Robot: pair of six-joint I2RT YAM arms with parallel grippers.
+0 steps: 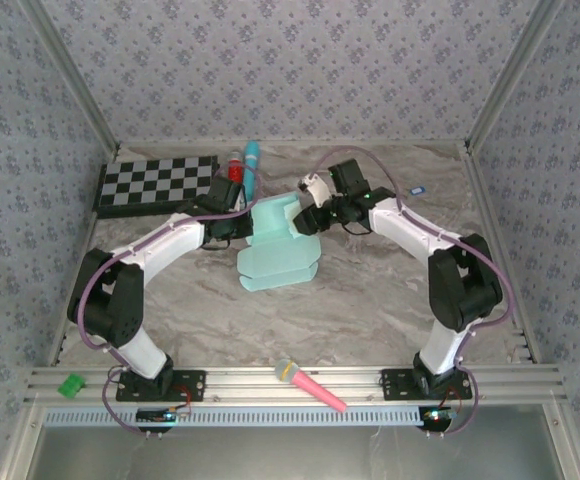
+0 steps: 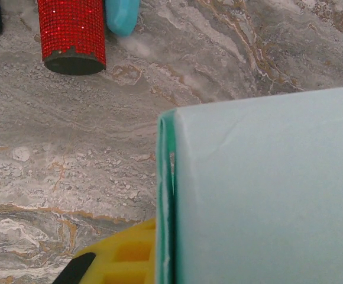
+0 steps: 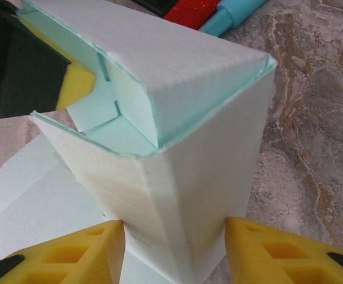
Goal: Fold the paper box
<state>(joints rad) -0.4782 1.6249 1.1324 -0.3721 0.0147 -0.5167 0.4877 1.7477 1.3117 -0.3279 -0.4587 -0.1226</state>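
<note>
A marble-patterned table [image 1: 370, 290] is seen from above, enclosed by patterned walls. The left arm [image 1: 120, 290] and the right arm [image 1: 450, 270] are both bent inward toward the middle of the table. A black-and-white checkerboard [image 1: 157, 182] lies at the far left.

The paper box [image 1: 278, 250], pale mint-blue, is found mid-table between the two grippers. Its far part is raised into a hollow sleeve, while scalloped flaps lie flat on the table toward the near side. In the left wrist view a smooth wall of the paper box [image 2: 266, 189] fills the right side, its edge standing upright. In the right wrist view the open end of the paper box [image 3: 207, 148] is seen, with inner flaps folded inside.

The left gripper [image 1: 238, 224] is closed on the left wall of the box, and its black finger with a yellow pad [image 3: 41, 71] is pressed against that wall. The right gripper [image 3: 174, 236] is set around a folded corner of the box with its jaws half open. Both yellow fingers [image 3: 83, 254] appear to meet the cardboard, but it cannot be told whether a grip is being kept.

A pink pen-like object [image 1: 310, 385] rests on the near rail. A cyan tube [image 1: 252, 165] and a red glitter tube [image 2: 72, 32] lie side by side beyond the box. A small green block [image 1: 71, 384] sits at the near left.
</note>
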